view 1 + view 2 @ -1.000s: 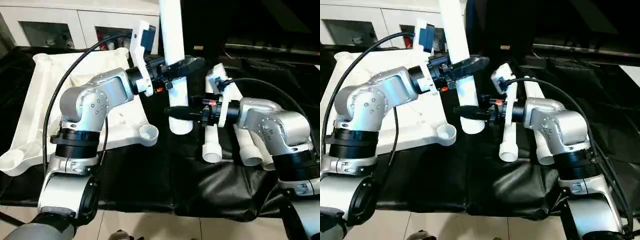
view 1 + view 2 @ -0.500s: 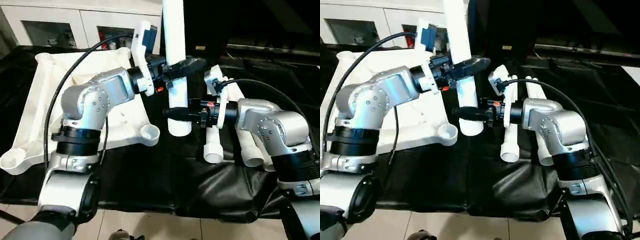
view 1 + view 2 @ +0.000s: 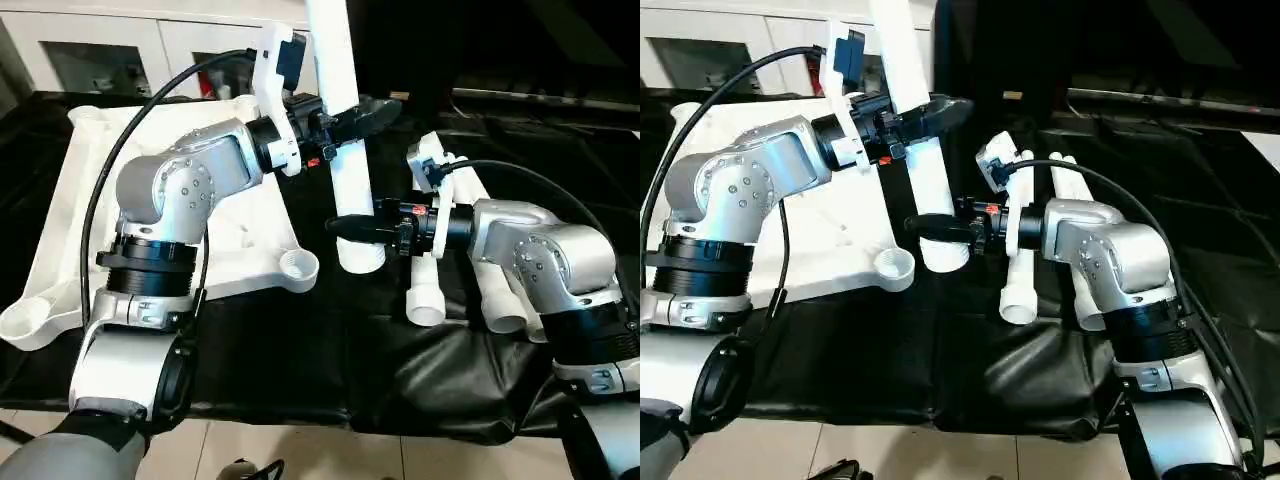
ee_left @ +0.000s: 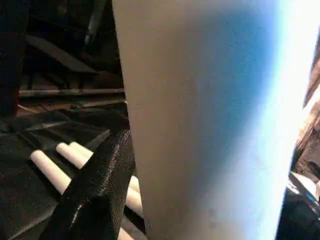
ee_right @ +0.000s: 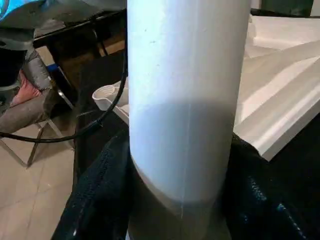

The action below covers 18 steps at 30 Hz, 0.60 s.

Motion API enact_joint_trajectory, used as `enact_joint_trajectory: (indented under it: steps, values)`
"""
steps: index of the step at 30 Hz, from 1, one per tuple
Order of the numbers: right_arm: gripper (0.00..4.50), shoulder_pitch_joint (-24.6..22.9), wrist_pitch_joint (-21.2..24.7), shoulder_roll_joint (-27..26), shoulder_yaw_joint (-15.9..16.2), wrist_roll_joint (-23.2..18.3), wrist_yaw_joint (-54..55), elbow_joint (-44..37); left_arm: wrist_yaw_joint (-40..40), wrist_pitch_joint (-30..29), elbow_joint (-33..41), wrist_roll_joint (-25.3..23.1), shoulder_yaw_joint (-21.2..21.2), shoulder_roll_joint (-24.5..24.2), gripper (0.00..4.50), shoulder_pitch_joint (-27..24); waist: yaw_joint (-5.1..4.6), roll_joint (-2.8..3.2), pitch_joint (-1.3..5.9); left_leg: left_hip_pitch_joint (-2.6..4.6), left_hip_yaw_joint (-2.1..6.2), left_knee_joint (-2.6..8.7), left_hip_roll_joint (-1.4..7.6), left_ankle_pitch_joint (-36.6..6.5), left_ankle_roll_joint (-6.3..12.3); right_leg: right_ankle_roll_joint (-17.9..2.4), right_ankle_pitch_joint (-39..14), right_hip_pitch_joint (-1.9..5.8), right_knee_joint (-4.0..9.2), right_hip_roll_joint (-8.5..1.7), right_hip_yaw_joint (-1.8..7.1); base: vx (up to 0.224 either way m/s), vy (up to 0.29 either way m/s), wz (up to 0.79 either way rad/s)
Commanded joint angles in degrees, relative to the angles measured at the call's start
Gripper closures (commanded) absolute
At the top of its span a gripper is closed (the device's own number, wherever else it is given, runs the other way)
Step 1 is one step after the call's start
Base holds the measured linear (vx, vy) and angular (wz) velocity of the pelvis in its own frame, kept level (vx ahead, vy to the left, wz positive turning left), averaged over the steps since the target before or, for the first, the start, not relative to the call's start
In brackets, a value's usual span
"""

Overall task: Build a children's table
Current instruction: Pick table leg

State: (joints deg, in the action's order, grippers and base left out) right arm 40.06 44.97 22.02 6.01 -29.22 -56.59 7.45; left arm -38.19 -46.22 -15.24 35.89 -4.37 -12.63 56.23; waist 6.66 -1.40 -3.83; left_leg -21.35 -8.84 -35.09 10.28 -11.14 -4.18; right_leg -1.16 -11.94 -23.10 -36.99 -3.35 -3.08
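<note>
White tubular leg [image 3: 345, 150] stands near upright over the black-draped desk [image 3: 300, 350], tilted a little, flared lower end just beside the tabletop's near corner socket [image 3: 298, 266]. Right gripper [image 3: 352, 229] comes in from the side low on the leg; in right wrist view its black fingers [image 5: 100, 190] sit on both sides of the tube, jaws about half open and closed on it. Left gripper [image 3: 350, 115] is higher on the same leg; one black finger [image 3: 372, 108] shows past the tube's far side, and in left wrist view a finger [image 4: 95, 195] lies right by the tube w/ no clear gap visible. Can't tell if left jaws grip or just bracket the leg. Tabletop [image 3: 80, 200] lies underside up on the desk, left of the leg, ribs and round corner sockets showing. Spare legs [image 3: 430, 290] lie flat on the desk right of the upright leg, under the right forearm. White cabinet [image 3: 100, 50] w/ glass doors behind the tabletop.
</note>
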Motion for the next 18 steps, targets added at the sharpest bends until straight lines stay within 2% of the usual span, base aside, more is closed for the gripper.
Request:
enact_joint_trajectory:
  steps: [1,5,7,8,13,18]
  values:
    - [2.55,-0.63,-0.09,0.14,-0.51,-0.57,-0.33,-1.25,0.76,0.43,-0.70,0.04,-1.84,-0.53,1.65,1.67,0.21,0.01,4.66,0.22,0.24,3.38,1.99,-1.04,1.30,-13.86,2.18,4.32,3.72,-4.35,2.71,0.000,0.000,0.00]
    - [2.55,-0.66,-0.18,0.17,-0.63,-0.58,-0.24,-1.17,0.32,-1.72,-0.87,2.32,-2.92,-0.47,2.03,2.19,0.27,-0.03,4.62,0.21,0.20,3.36,1.96,-1.31,1.21,-14.14,1.85,4.36,3.69,-4.42,2.71,0.000,0.000,0.00]
    - [2.55,-0.69,-0.60,0.28,-0.49,-0.41,-0.27,-1.20,0.41,-1.82,-0.81,2.12,-2.68,-0.46,2.03,2.33,0.25,-0.11,4.62,0.19,0.21,3.38,1.96,-1.12,1.35,-14.13,1.87,4.35,3.69,-4.38,2.70,0.000,0.000,0.00]
    - [2.55,-0.69,-0.72,0.29,-0.44,-0.34,-0.26,-1.21,0.45,-1.81,-0.83,2.06,-2.63,-0.45,2.27,2.34,0.23,-0.02,4.62,0.19,0.23,3.37,2.01,-1.14,1.36,-14.08,1.82,4.31,3.72,-4.40,2.70,0.000,0.000,0.00]
    - [2.55,-0.90,-1.90,0.54,0.13,0.66,-0.25,-1.15,0.38,-2.06,-0.81,1.75,-2.40,-0.05,2.57,2.42,0.23,-0.32,4.63,0.21,0.16,3.35,2.00,-0.65,1.70,-14.11,2.34,4.32,3.66,-4.40,2.72,0.000,0.000,0.00]
    - [2.55,-0.75,-2.62,0.63,0.50,1.30,-0.21,-0.97,0.44,-2.64,-0.63,2.45,-2.39,-0.02,2.66,2.48,0.26,-0.43,4.60,0.15,0.14,3.34,1.96,-0.63,1.79,-13.70,1.41,4.36,3.71,-4.43,2.73,0.000,0.000,0.00]
